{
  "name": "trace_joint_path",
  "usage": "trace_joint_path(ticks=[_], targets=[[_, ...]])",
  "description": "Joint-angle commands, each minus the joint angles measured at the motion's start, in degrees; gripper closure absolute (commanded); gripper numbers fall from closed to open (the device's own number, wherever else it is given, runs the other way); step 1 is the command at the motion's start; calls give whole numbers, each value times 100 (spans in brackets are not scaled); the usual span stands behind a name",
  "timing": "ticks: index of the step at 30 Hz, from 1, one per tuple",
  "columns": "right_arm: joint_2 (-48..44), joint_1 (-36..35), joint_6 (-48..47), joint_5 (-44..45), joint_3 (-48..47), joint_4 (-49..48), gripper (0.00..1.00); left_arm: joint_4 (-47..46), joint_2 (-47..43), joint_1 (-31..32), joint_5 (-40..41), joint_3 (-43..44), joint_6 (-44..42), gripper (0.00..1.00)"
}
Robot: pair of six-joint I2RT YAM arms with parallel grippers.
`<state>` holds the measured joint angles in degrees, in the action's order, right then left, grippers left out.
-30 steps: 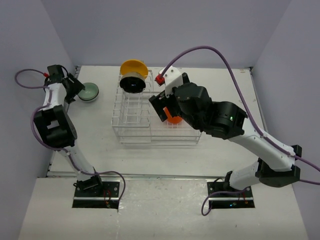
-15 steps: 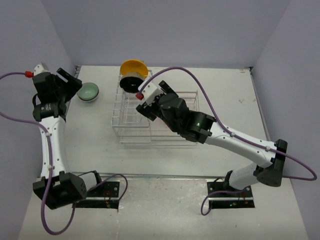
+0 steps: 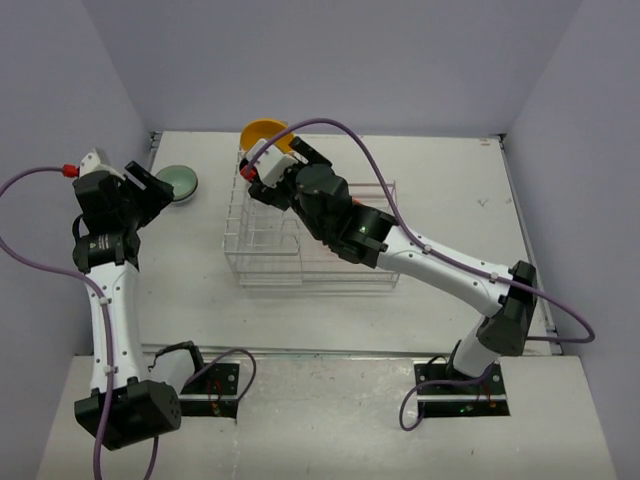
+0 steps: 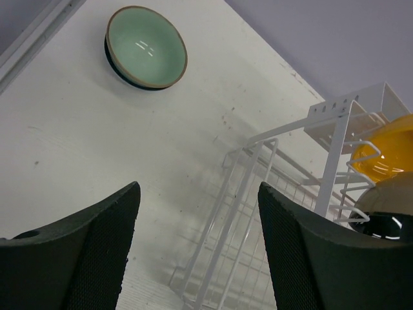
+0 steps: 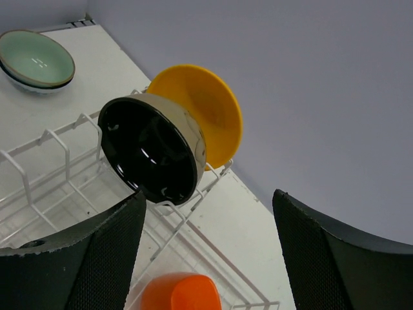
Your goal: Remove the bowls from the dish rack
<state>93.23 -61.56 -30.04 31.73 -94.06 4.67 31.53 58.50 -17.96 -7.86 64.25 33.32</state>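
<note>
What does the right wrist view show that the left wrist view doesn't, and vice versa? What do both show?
Only the right wrist view: the orange bowl at the bottom edge. Only the left wrist view: the tall white corner post of the dish rack. Shared: the mint green bowl on the table, and the yellow bowl and black bowl standing in the rack's slots.

Arms: left arm [image 3: 108,310] and right arm [image 3: 450,270] — white links, black joints
Cables [image 3: 330,123]: purple, red connector at each wrist
Fingers [image 4: 97,258]: black, fine mesh texture
Bases [image 3: 480,405]: black plates
</note>
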Motion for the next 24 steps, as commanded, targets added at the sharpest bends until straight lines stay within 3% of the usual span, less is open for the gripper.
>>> trace_joint_path(ticks=[1, 24], targets=[[151, 13, -370, -61, -157, -579, 21, -6, -234, 20, -268, -176, -116, 26], [846, 461, -661, -694, -525, -1073, 22, -209, -190, 11, -445, -62, -142, 27]])
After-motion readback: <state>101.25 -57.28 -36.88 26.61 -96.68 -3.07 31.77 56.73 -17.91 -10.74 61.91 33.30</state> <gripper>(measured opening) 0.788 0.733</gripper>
